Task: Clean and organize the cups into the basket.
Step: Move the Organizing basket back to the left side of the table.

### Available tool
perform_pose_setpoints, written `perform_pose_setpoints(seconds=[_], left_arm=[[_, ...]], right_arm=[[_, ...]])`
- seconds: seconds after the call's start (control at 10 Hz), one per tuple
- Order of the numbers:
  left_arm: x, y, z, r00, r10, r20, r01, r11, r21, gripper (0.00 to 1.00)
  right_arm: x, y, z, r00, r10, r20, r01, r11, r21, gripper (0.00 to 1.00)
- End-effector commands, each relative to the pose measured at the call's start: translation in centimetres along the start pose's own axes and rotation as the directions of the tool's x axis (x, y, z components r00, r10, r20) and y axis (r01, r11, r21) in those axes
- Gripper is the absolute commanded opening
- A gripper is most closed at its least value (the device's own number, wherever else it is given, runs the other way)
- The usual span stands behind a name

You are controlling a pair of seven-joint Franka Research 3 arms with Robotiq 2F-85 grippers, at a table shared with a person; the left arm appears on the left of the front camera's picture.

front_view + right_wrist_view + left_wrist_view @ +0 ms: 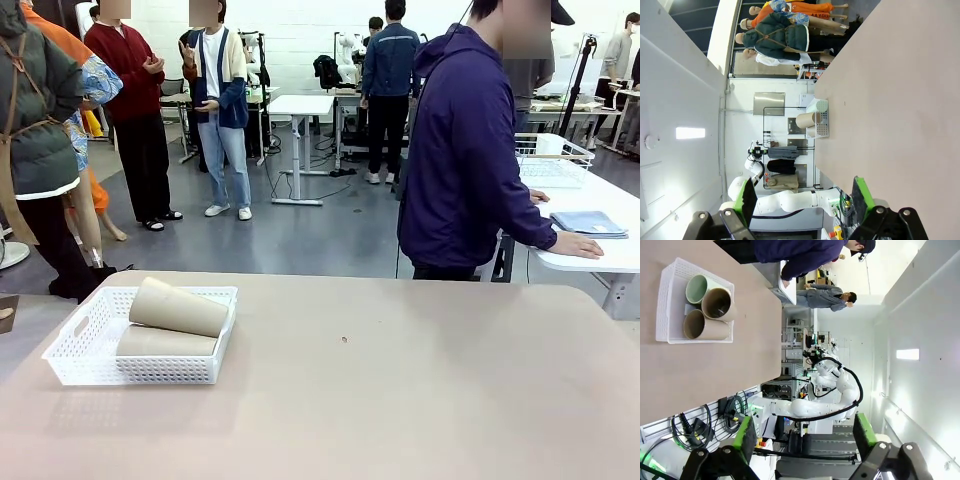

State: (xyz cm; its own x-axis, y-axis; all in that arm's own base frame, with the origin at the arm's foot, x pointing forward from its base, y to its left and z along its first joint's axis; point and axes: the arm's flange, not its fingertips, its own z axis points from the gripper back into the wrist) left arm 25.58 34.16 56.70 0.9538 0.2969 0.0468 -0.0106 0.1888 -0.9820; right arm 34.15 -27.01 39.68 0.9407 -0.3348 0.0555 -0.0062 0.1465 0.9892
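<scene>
The white mesh basket sits on the left of the tan table. Two kraft cups lie on their sides in it, one resting on top of the other. In the left wrist view the basket holds a mint-green cup and two kraft cups, mouths toward the camera. My left gripper is open, holds nothing, and hangs far from the basket. My right gripper is open and holds nothing too. Far off in its view are the basket, a kraft cup and the mint cup.
A person in a dark purple jacket stands beyond the far right of the table, one hand on a neighbouring white table. That table carries a folded blue cloth and a wire-frame basket. The tan tabletop is bare apart from a small speck.
</scene>
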Motion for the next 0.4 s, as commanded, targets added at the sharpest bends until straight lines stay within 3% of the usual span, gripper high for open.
perform_pose_setpoints(seconds=[0.0,0.3], left_arm=[[0.00,-0.16,-0.02,1.000,-0.003,-0.004,0.003,1.000,0.000,1.00],[0.00,-0.16,-0.02,1.000,-0.003,-0.004,0.003,1.000,0.000,1.00]], right_arm=[[-0.19,0.02,-0.02,1.000,0.009,-0.012,-0.009,1.000,-0.012,1.00],[-0.19,0.02,-0.02,1.000,0.009,-0.012,-0.009,1.000,-0.012,1.00]])
